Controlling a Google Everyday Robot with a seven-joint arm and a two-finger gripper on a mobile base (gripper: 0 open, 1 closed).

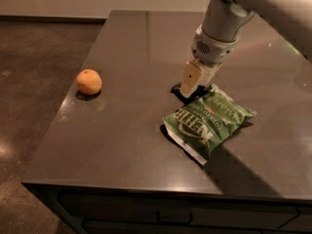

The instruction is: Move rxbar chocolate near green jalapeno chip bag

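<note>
Chocolate bar (177, 90): small, flat, in a glossy black wrapper. It lies on the worktop (126, 43) toward the middle, somewhat nearer the right edge than the left. Only its left end shows, as a dark sliver; the rest is hidden under the tool. It sits just beside the far left corner of the chip bag; whether the two touch cannot be told.

Tool (191, 92): pale cream tip on a grey arm (224, 18) that comes in from the upper right, over the far right part of the worktop. It points down and stands on or just above the bar, at the bag's far end. Whether it is grasping the bar or has released it cannot be told from this view.

Chip bag (209, 121): green, puffy, crinkled, with white lettering and a white strip along its near end. Largest item present. It lies flat and askew, its length running from the front edge side up toward the right edge, with a dark shadow falling toward the front right corner.

Orange (89, 81): round fruit resting close to the left edge, roughly midway between the front and far corners. Well apart from bar, bag and tool.

Worktop: dark grey-brown and polished, with soft reflections. The front edge and front left corner are in view above a dark floor (34, 82).
</note>
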